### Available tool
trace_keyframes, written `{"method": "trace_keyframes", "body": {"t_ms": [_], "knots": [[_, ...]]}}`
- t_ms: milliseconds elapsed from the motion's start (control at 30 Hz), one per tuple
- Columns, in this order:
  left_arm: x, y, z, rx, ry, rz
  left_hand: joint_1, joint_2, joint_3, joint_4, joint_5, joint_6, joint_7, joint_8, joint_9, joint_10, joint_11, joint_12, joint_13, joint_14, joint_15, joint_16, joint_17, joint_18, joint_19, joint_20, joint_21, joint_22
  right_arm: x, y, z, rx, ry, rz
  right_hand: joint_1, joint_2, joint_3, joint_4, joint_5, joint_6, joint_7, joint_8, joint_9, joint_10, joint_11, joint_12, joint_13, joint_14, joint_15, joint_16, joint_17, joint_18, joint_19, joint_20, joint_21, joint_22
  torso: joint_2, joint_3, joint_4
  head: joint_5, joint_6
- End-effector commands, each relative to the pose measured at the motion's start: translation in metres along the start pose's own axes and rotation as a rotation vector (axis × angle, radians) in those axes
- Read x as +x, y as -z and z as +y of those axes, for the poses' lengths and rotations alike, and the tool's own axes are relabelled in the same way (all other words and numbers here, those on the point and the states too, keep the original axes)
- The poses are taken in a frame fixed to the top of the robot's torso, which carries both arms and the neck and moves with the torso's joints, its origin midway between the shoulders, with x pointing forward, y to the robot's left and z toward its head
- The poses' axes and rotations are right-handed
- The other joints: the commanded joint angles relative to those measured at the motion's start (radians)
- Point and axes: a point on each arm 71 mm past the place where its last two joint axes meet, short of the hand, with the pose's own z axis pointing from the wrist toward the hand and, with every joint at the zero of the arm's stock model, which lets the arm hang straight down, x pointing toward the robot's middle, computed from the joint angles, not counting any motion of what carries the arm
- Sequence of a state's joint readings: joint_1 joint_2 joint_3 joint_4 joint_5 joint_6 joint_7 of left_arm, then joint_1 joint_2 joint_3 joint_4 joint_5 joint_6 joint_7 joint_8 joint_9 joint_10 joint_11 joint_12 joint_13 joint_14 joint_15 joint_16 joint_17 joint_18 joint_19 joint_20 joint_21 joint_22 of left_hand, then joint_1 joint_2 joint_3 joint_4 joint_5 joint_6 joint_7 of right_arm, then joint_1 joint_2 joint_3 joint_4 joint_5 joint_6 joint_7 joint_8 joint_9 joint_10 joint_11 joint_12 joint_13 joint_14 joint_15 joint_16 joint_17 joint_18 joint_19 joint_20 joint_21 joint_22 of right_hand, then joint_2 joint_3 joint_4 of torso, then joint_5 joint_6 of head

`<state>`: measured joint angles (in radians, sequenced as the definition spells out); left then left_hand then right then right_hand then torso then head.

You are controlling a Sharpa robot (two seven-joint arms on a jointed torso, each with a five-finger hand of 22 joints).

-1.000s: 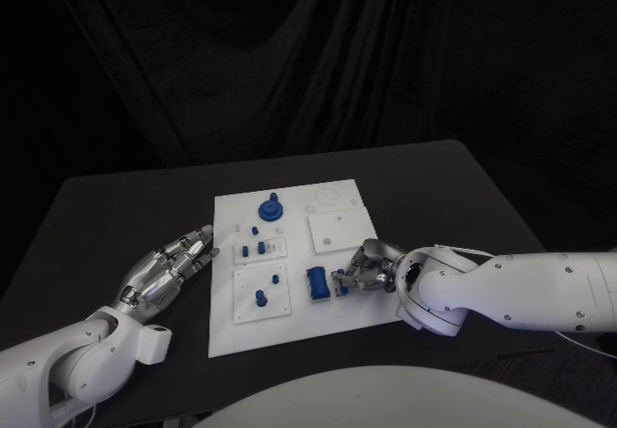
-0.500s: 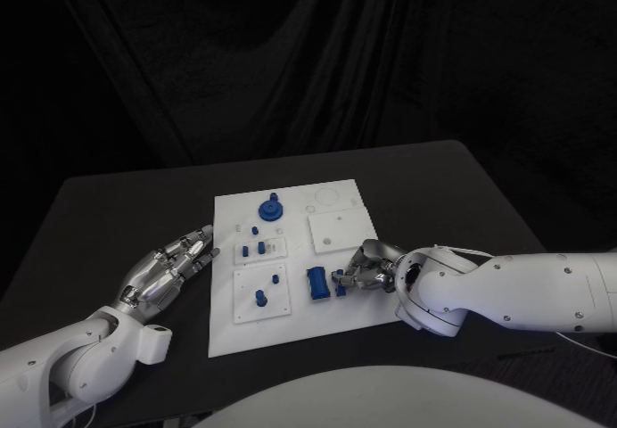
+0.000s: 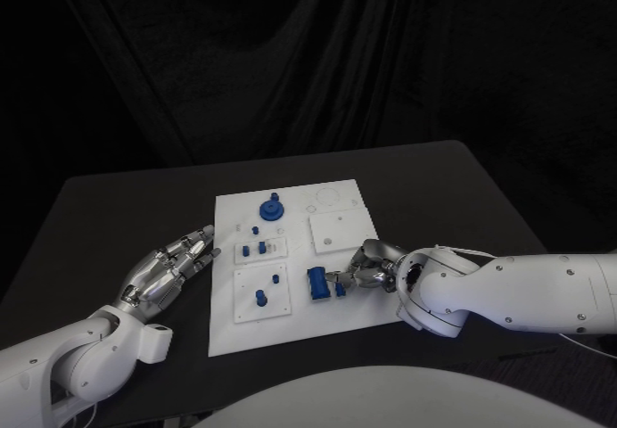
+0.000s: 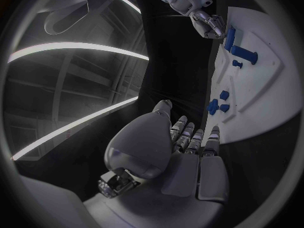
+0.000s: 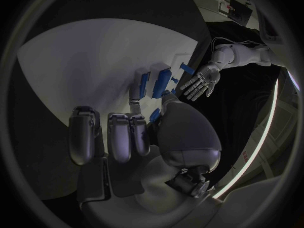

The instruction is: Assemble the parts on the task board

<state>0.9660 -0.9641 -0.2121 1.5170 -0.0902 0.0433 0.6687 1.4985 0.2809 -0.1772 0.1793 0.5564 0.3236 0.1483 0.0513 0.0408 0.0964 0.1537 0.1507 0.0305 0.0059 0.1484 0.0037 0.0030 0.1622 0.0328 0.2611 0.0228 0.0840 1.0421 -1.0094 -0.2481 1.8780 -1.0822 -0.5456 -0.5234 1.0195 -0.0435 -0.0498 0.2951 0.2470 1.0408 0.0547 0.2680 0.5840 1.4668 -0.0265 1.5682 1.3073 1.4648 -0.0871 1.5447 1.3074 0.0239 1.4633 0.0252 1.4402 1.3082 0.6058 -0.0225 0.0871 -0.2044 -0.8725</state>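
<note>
Right hand (image 3: 364,272) closed near a small blue part (image 3: 338,288) over the task board (image 3: 347,312)

The small part is sitting near the right hand's fingertips, just beside the upright blue block (image 3: 315,283) near the board's front middle; whether the two are touching, cannot tell. Board is lying flat in the middle of the black table (image 3: 116,214), carrying a blue round knob (image 3: 270,210) near its far edge, small blue pegs (image 3: 256,245) on the left-middle plate and a blue pin (image 3: 259,298) on the front-left plate. Right arm (image 3: 514,290) is reaching in across the board's front right corner. Left hand (image 3: 168,267) is held open above the table just beside the board's left edge, fingers straight and slightly apart, holding nothing
</note>
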Motion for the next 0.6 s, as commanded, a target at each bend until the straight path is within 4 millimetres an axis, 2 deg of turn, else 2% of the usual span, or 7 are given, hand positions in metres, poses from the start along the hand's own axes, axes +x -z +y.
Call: {"method": "trace_keyframes", "body": {"t_ms": [33,100,233,333,533,567,600], "knots": [[0.002,0.0,0.0,0.009,0.012,0.008,0.008,-0.002,0.003,-0.001,0.003,0.008,0.008,0.005,0.001,-0.003,0.006,0.002,0.001,-0.002,0.006,-0.001,-0.001,0.018,0.001,0.008,0.001,-0.002,-0.003,0.002,0.002,-0.049,-0.013,-0.039,0.007,0.016,0.004,-0.003,0.021,0.002,-0.006,0.014,0.005,0.104,0.005,0.003,0.263,0.091,0.005,-0.005,0.188,0.011,0.045,0.005,-0.003,0.216,0.0,-0.0001,0.0,0.002,0.0],[0.002,0.0,0.0,0.01,0.012,0.008,0.008,-0.002,0.003,-0.001,0.003,0.008,0.008,0.005,0.001,-0.003,0.006,0.002,0.001,-0.002,0.006,-0.001,-0.001,0.018,0.001,0.008,0.001,-0.002,-0.004,0.003,0.002,-0.057,-0.02,-0.053,0.03,0.025,0.011,-0.004,0.055,0.004,-0.01,0.026,0.013,0.104,0.001,0.003,0.263,0.092,0.002,-0.004,0.19,0.011,0.046,0.002,-0.001,0.217,0.0,-0.0001,0.0001,0.002,0.0],[0.002,0.0,0.0,0.013,0.012,0.008,0.007,-0.002,0.004,-0.001,0.003,0.009,0.008,0.005,0.001,-0.003,0.006,0.002,0.001,-0.002,0.006,-0.001,-0.001,0.018,0.001,0.008,0.001,-0.002,-0.007,0.005,0.0,-0.07,-0.029,-0.074,0.045,0.031,0.014,-0.004,0.083,0.0,-0.012,0.037,0.02,0.104,-0.001,0.003,0.263,0.092,0.0,-0.004,0.191,0.011,0.046,0.0,0.0,0.217,0.0,0.0,-0.0001,0.004,0.0],[0.002,0.0,-0.001,0.02,0.012,0.007,0.007,-0.002,0.004,-0.001,0.003,0.011,0.009,0.006,0.002,-0.003,0.006,0.003,0.001,-0.002,0.005,-0.001,-0.001,0.018,0.001,0.008,0.001,-0.002,-0.012,0.008,-0.001,-0.096,-0.042,-0.105,0.056,0.048,0.019,-0.003,0.121,-0.005,-0.015,0.058,0.034,0.104,-0.004,0.003,0.263,0.092,-0.002,-0.005,0.189,0.011,0.047,-0.002,0.001,0.217,0.0,0.0,-0.0001,0.009,0.0],[0.003,0.002,-0.003,0.039,0.008,0.0,0.004,-0.007,0.004,0.001,0.004,0.026,0.011,0.01,0.004,-0.001,-0.003,0.009,0.002,-0.002,-0.003,-0.001,-0.001,0.019,0.0,0.002,0.0,-0.004,-0.03,0.015,-0.001,-0.198,-0.106,-0.189,0.072,0.047,0.018,-0.003,0.146,-0.008,-0.022,0.088,0.053,0.104,-0.009,0.003,0.263,0.089,-0.007,-0.01,0.176,0.014,0.04,-0.005,-0.013,0.212,0.0,0.0001,0.0,0.025,0.0],[0.002,0.002,-0.003,0.042,0.005,-0.004,0.003,-0.008,0.003,0.002,0.004,0.029,0.011,0.011,0.004,-0.001,-0.004,0.01,0.002,-0.003,-0.005,-0.001,-0.001,0.019,0.0,0.0,0.0,-0.004,-0.033,0.015,-0.001,-0.219,-0.125,-0.194,0.086,0.049,0.021,-0.003,0.163,-0.012,-0.023,0.102,0.061,0.104,-0.01,0.003,0.263,0.081,-0.008,-0.026,0.143,0.021,0.026,-0.007,-0.041,0.203,0.0,0.0001,0.0001,0.027,0.0],[0.002,0.002,-0.004,0.045,0.002,-0.009,0.002,-0.009,0.003,0.003,0.004,0.032,0.01,0.012,0.005,-0.001,-0.006,0.011,0.002,-0.003,-0.007,-0.001,-0.001,0.019,0.0,-0.001,0.0,-0.004,-0.037,0.015,0.0,-0.244,-0.15,-0.199,0.127,0.053,0.036,-0.009,0.188,-0.026,-0.023,0.111,0.067,0.104,-0.009,0.003,0.263,0.054,-0.006,-0.07,0.055,0.042,-0.022,-0.005,-0.132,0.172,0.0,0.0002,0.0002,0.03,0.0]]}}
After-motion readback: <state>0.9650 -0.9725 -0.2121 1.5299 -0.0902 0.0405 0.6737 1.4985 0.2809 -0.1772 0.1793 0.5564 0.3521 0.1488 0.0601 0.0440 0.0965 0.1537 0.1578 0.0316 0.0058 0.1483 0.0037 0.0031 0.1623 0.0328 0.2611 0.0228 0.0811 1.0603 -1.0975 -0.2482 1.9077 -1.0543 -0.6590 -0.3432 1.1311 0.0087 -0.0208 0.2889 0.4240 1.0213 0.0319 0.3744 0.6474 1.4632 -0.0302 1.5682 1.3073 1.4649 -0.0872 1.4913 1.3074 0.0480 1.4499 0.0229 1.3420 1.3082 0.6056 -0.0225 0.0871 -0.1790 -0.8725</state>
